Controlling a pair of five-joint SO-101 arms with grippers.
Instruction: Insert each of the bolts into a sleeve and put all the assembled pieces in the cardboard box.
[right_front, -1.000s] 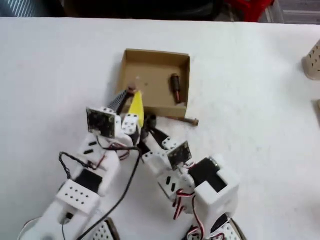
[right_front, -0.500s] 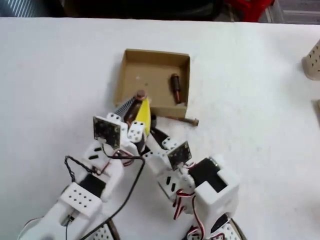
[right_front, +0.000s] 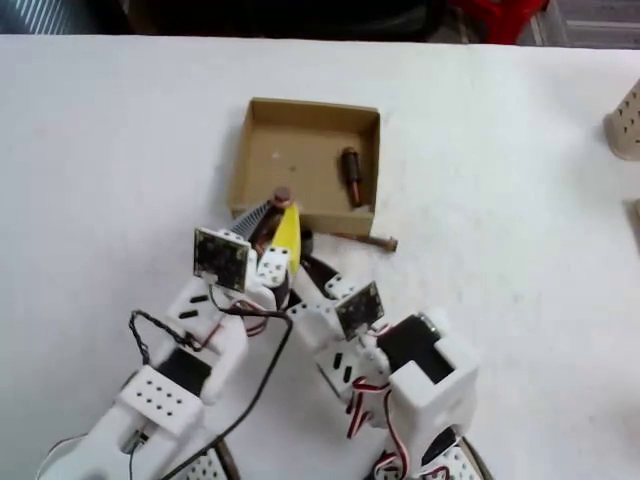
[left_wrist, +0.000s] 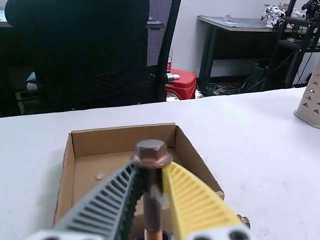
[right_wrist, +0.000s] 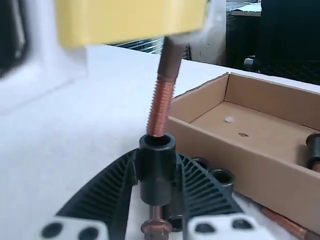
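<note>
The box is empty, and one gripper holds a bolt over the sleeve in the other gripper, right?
No, the box is not empty: the high view shows one assembled piece lying in it. The rest is right: the left gripper holds a bolt over the sleeve in the right gripper.

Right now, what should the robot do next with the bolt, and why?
Probably ease the left gripper straight down. It holds the bolt head up, its tip at the mouth of the sleeve that the right gripper grips, so a small push should slide it in.
</note>
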